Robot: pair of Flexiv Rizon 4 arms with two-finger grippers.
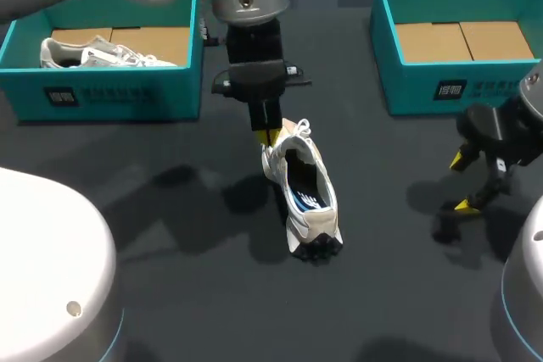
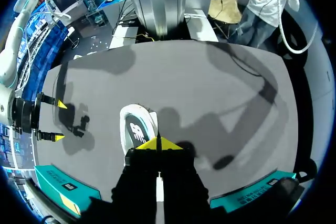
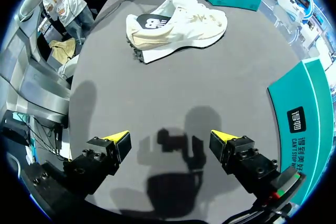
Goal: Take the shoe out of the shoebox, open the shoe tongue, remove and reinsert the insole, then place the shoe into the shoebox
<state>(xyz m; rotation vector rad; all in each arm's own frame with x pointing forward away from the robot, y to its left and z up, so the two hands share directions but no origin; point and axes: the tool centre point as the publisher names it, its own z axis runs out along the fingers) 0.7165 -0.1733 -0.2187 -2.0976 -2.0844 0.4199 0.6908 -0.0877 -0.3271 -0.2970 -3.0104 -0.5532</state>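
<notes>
**Item: shoe (image 1: 305, 201).** White, with a dark inside. It is out of the box and stands on the dark surface (image 1: 170, 209) near the middle, between the two boxes and apart from both. Its front end points toward the left claw. Its heel and studded sole point away from that claw.

**Item: insole (image 2: 137, 130).** Dark with a pale mark. It shows through the shoe's opening and is seated inside.

**Item: left claw (image 1: 270, 136).** It sits at the shoe's front end, directly above it. Its yellow tips are drawn together with barely a slit between them. It does not hold the tongue yet.

**Item: right claw (image 3: 169, 139).** It is spread wide and holds nothing. It hovers over bare surface, well apart from the shoe.

**Item: left box (image 1: 110, 95).** Teal, and it holds a second shoe (image 1: 93, 52).

**Item: right box (image 1: 441, 82).** Teal, with only its cardboard floor showing.

**Step in hand (judged):** opening the tongue. The shoe is already out of the box and the insole is not yet removed.

**Next move (judged):** the left claw grips the tongue, draws it back and steadies the shoe. The right claw crosses to the opening and narrows enough to enter it. It then nips the insole's heel edge without snagging the collar or laces.
</notes>
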